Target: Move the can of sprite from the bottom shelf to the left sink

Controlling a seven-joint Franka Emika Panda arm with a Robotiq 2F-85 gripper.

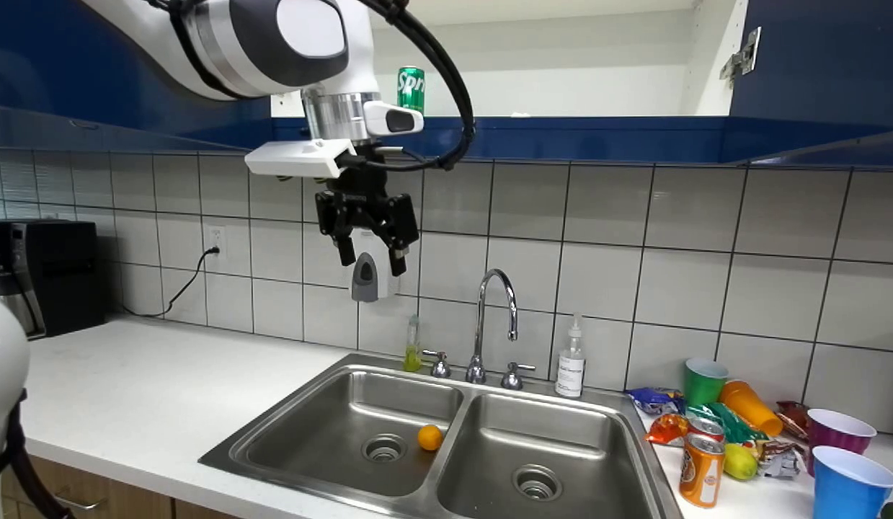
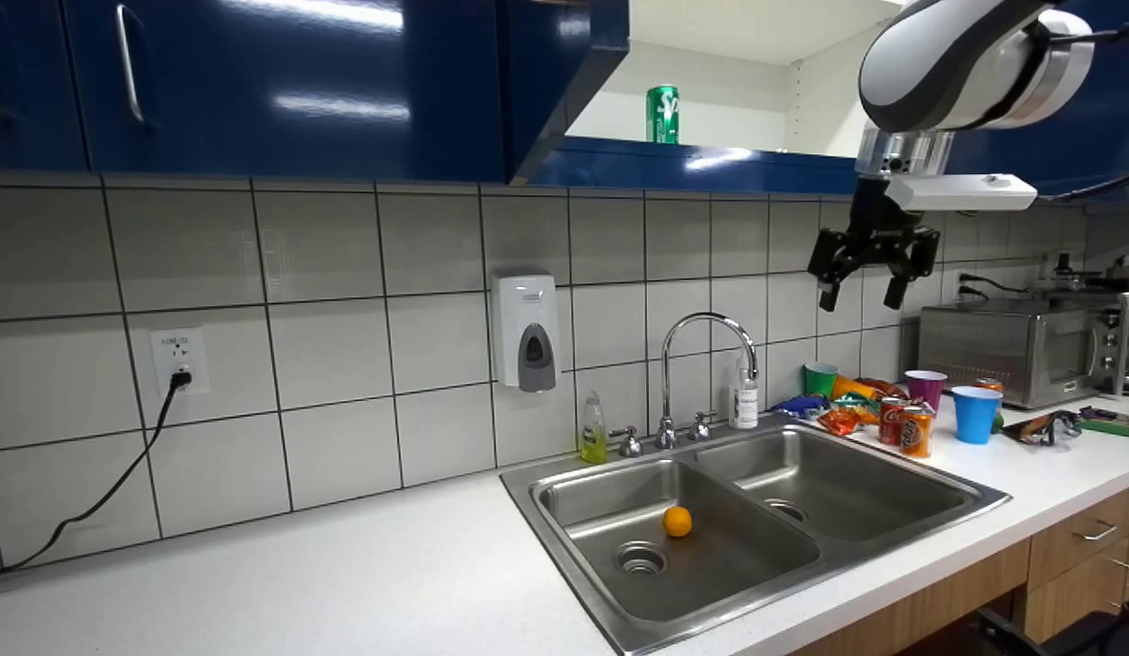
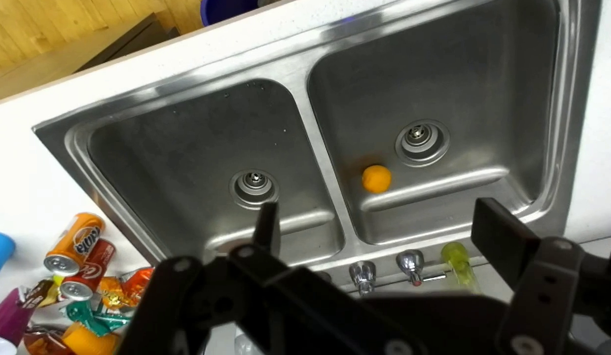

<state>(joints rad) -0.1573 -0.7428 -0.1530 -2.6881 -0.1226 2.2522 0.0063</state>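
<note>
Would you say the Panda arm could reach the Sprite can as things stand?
Probably yes: the open cabinet leaves the Sprite can exposed, though the open, empty gripper would have to rise.

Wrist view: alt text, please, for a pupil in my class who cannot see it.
Looking down past an open black gripper at a two-basin steel sink. A round orange object sits near the drain in the picture's right-hand basin; an orange can and a red can stand at lower left.

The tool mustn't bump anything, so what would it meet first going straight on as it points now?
Probably the left sink, near the divider, as the tool points down. Depth is unclear, so the round orange object in it cannot be ruled out.
</note>
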